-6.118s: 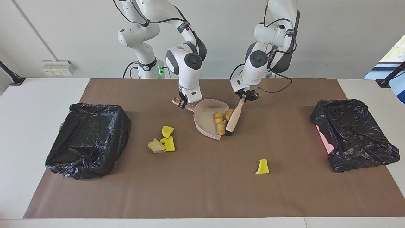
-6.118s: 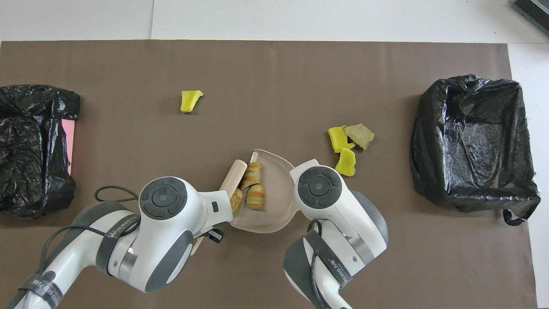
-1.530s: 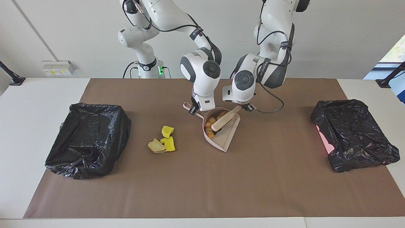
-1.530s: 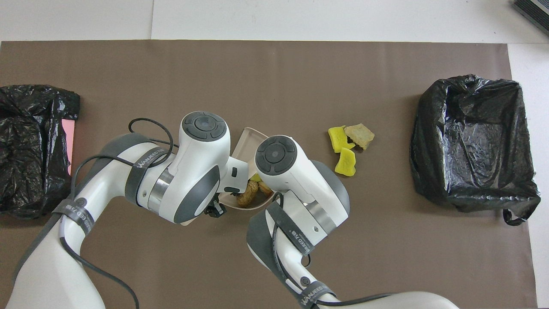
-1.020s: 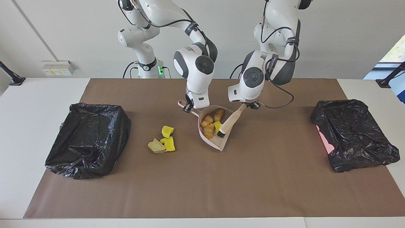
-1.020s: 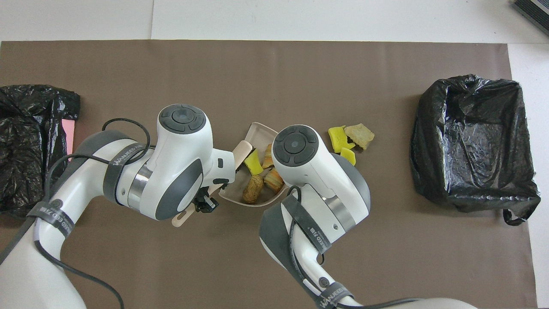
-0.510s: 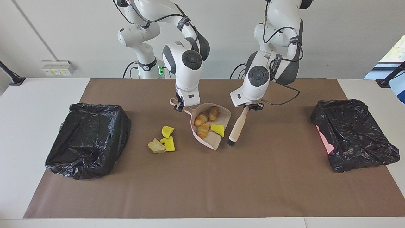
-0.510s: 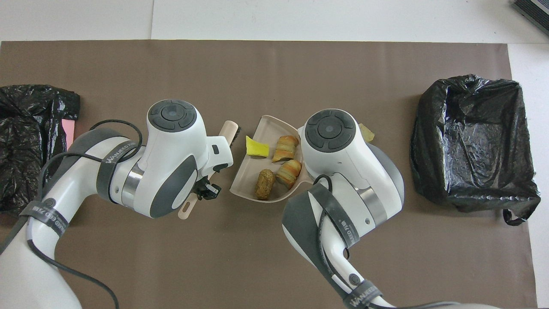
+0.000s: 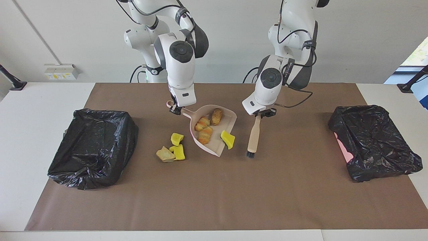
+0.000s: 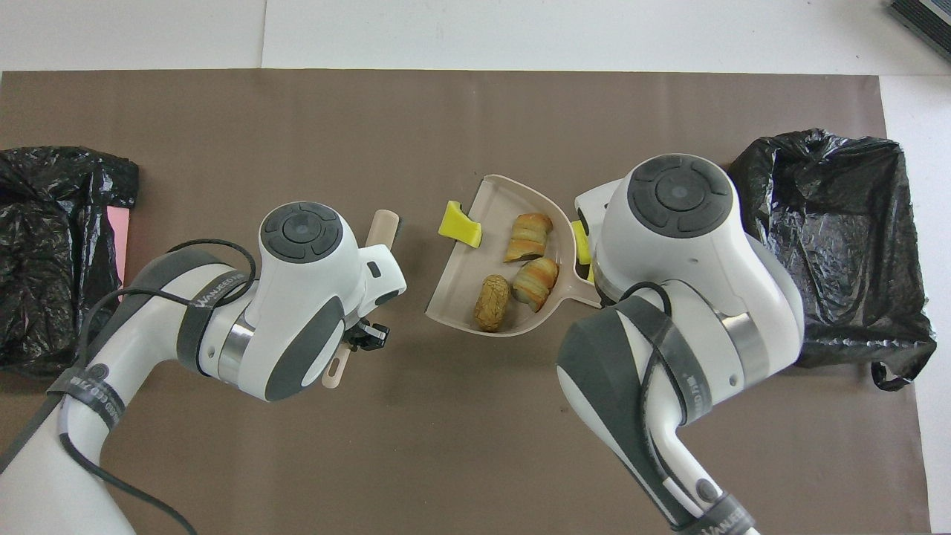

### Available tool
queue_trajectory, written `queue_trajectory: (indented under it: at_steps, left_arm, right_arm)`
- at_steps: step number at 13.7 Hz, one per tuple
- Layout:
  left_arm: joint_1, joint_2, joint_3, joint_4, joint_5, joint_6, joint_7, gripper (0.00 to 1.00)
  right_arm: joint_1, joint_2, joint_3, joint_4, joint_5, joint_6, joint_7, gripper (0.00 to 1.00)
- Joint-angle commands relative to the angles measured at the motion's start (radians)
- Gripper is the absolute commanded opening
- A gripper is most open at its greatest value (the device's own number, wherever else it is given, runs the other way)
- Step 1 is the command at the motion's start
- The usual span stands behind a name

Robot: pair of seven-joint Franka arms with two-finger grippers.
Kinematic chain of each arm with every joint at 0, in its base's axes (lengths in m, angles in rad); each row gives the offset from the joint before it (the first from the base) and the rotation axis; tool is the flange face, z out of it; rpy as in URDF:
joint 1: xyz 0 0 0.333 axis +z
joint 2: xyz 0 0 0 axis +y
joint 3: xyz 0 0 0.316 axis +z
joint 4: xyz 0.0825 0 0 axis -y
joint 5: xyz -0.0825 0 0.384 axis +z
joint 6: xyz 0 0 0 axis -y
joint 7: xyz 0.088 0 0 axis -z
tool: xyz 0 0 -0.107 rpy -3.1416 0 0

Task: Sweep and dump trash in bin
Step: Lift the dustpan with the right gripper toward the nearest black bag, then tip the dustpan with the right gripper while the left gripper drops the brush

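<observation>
My right gripper (image 9: 174, 109) is shut on the handle of the pale pink dustpan (image 9: 215, 144), which carries three golden-brown pastries (image 9: 204, 129) and a yellow sponge bit (image 9: 227, 139) at the corner of its open lip. Beside the pan, toward the left arm's end, my left gripper (image 9: 262, 114) is shut on the beige-handled brush (image 9: 253, 135), bristles down near the mat. Loose trash lies next to the pan: two yellow sponge bits (image 9: 179, 147) and a pale bread chunk (image 9: 165, 154). In the overhead view the dustpan (image 10: 475, 275) and brush (image 10: 383, 227) show; the right arm hides most of the loose trash.
A bin lined with a black bag (image 9: 93, 147) stands at the right arm's end of the brown mat (image 9: 214, 194). A second black-bagged bin (image 9: 374, 142) with a pink patch stands at the left arm's end.
The brush has come out of the dustpan and now hangs beside it. My right arm has carried the pan toward the right arm's end, close to the loose pieces. The yellow sponge slid to the lip.
</observation>
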Motion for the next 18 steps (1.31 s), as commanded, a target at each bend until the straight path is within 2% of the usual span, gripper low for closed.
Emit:
queue_trajectory:
  at_steps: [1,3,5,7,9,10,12,14,18]
  left_arm:
    - [-0.009,-0.067,0.003,-0.085,0.007,0.038,-0.026,0.0]
    - [-0.021,-0.083,-0.002,-0.106,-0.005,0.015,-0.026,0.0]
    - [-0.112,-0.136,-0.001,-0.172,-0.023,0.004,-0.108,0.0]
    - [-0.197,-0.187,-0.001,-0.237,-0.129,0.014,-0.211,0.0]
    - [-0.266,-0.208,-0.001,-0.252,-0.193,0.011,-0.252,0.0]
    - [-0.318,-0.213,-0.001,-0.255,-0.23,0.017,-0.316,0.0]
    - [-0.401,-0.222,-0.001,-0.264,-0.255,0.034,-0.435,0.0]
    - [-0.458,-0.227,-0.001,-0.264,-0.331,0.064,-0.534,0.0]
    - [-0.547,-0.189,-0.002,-0.26,-0.35,0.149,-0.686,0.0]
  right_arm:
    - [-0.037,-0.049,0.005,-0.004,0.0,-0.014,-0.041,0.0]
    - [-0.107,-0.091,0.005,-0.001,0.0,0.003,-0.082,0.0]
    - [-0.195,-0.124,0.005,0.002,0.01,0.035,-0.153,0.0]
    - [-0.29,-0.143,0.005,0.008,0.036,0.044,-0.24,0.0]
    - [-0.409,-0.148,0.0,0.008,0.126,0.043,-0.344,0.0]
    - [-0.474,-0.146,0.0,0.008,0.163,0.044,-0.409,0.0]
    - [-0.598,-0.144,-0.003,0.014,0.171,0.046,-0.51,0.0]
    - [-0.708,-0.143,-0.017,0.026,0.167,0.043,-0.587,0.0]
    - [-0.867,-0.07,-0.024,0.077,0.115,0.054,-0.777,0.0]
